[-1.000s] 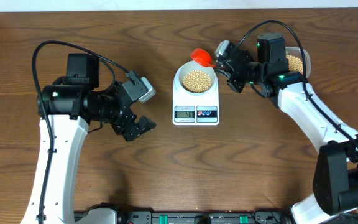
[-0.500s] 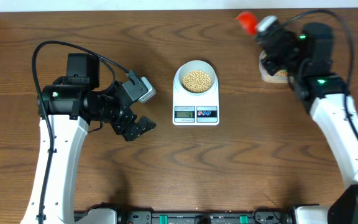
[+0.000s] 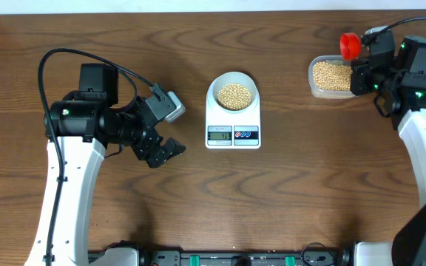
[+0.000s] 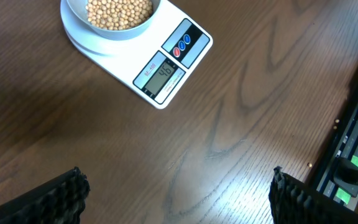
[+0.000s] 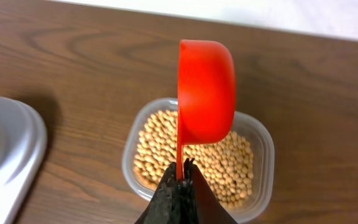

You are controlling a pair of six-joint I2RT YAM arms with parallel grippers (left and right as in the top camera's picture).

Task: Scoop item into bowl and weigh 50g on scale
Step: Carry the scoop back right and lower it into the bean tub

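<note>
The pale bowl (image 3: 214, 83) stands on the white scale (image 3: 233, 135), filled with tan beans (image 3: 234, 94). From the left wrist view the scale (image 4: 188, 46) display reads 46, and the bowl (image 4: 78, 14) of beans (image 4: 118, 11) is cut off by the top edge. My right gripper (image 3: 362, 58) is shut on the handle of a red scoop (image 3: 350, 46) above the clear tub (image 3: 331, 76). The right wrist view has the scoop (image 5: 206, 93) turned on edge over the tub's beans (image 5: 229, 165), its thin handle pinched in the gripper (image 5: 180, 171). My left gripper (image 3: 170, 150) hangs open left of the scale, holding nothing.
The clear tub (image 5: 261, 140) sits near the table's far edge, by a white wall (image 5: 291, 12). A rack with cables (image 4: 356, 155) runs along the table's front edge, with a loose bean (image 4: 309, 165) beside it. The scale's corner (image 5: 8, 155) shows left of the tub.
My right arm has swung right, carrying the red scoop from beside the bowl back over the clear tub. The left arm has not moved.
</note>
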